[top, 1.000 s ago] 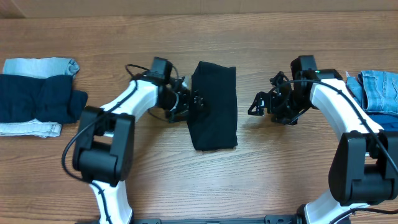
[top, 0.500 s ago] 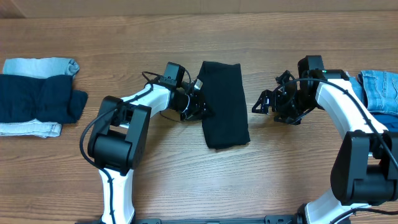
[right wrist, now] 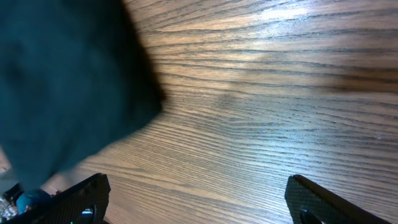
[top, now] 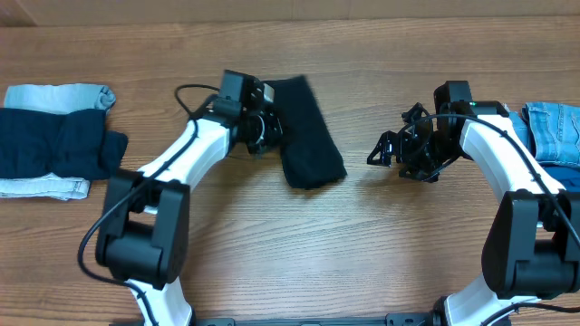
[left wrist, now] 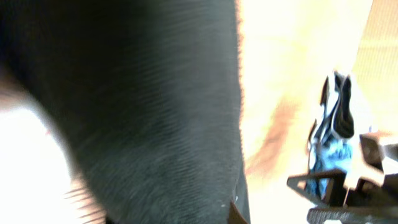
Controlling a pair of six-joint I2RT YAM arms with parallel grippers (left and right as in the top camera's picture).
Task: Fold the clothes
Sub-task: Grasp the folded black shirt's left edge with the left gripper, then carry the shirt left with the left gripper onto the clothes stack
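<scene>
Overhead: the black garment (top: 308,131) hangs as a narrow strip, skewed, over mid-table (top: 362,244). The left gripper (top: 265,129) is pinched on its left edge about halfway down. Well to the right, the right gripper (top: 381,152) hangs with jaws spread, holding nothing. Far left, a navy garment (top: 59,143) sits on pale denim (top: 59,94); blue denim (top: 553,127) far right. Left wrist: blurred, black cloth fills most of the frame, fingers not discernible. Right wrist: fingertips (right wrist: 81,193) wide apart over bare wood, garment corner upper left. Handling guess: light, limp, no stiffness, will drag and bunch on the wood. Take it at corners or a folded edge, pinch all layers, not mid-panel.
</scene>
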